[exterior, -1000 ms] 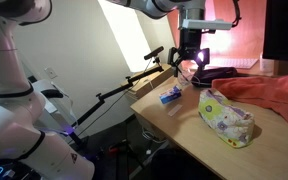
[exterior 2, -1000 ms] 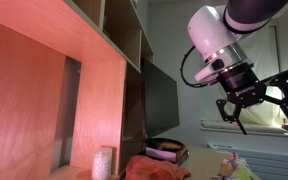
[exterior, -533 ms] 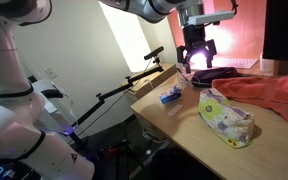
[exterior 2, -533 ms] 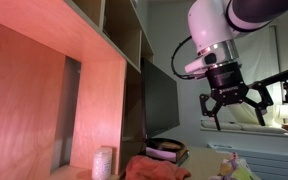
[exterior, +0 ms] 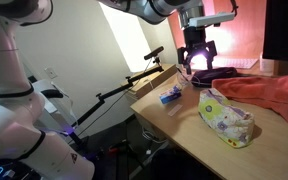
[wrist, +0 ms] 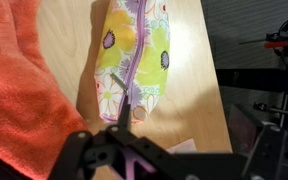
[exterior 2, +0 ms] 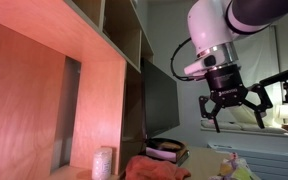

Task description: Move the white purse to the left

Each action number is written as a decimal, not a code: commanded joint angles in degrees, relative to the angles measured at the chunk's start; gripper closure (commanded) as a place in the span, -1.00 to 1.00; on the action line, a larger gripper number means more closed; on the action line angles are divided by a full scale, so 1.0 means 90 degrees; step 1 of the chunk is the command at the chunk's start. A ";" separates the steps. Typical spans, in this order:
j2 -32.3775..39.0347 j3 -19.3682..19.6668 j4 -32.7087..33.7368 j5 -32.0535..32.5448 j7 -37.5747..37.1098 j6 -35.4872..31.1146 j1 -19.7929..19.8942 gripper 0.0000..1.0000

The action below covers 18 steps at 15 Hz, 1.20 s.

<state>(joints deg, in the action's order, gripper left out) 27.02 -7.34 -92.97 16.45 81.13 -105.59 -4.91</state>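
pincer: i see my pincer (exterior 2: 232,115) with its fingers spread wide and nothing between them; it hangs in the air above the counter (exterior: 184,128), well clear of the purse.
white purse: the white purse (exterior: 227,117) lies flat on the counter near its front edge; in the wrist view the purse (wrist: 136,60) shows a purple zip line and flower print.
orange cloth: the orange cloth (exterior: 269,92) is bunched just beside the purse; i cannot tell whether they touch.
blue packet: a small blue packet (exterior: 171,95) sits on the counter near the edge, apart from the purse, below my pincer in an exterior view.
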 commanded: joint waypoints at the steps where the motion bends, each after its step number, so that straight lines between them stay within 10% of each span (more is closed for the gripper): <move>1: 0.0236 0.0003 0.0275 -0.0004 0.0003 0.0205 -0.0039 -1.00; 18: 0.1770 0.0108 0.1458 0.0014 0.0321 0.0204 0.0171 -1.00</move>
<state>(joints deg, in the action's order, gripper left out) 40.80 -6.60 -83.40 16.42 82.05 -105.06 -3.55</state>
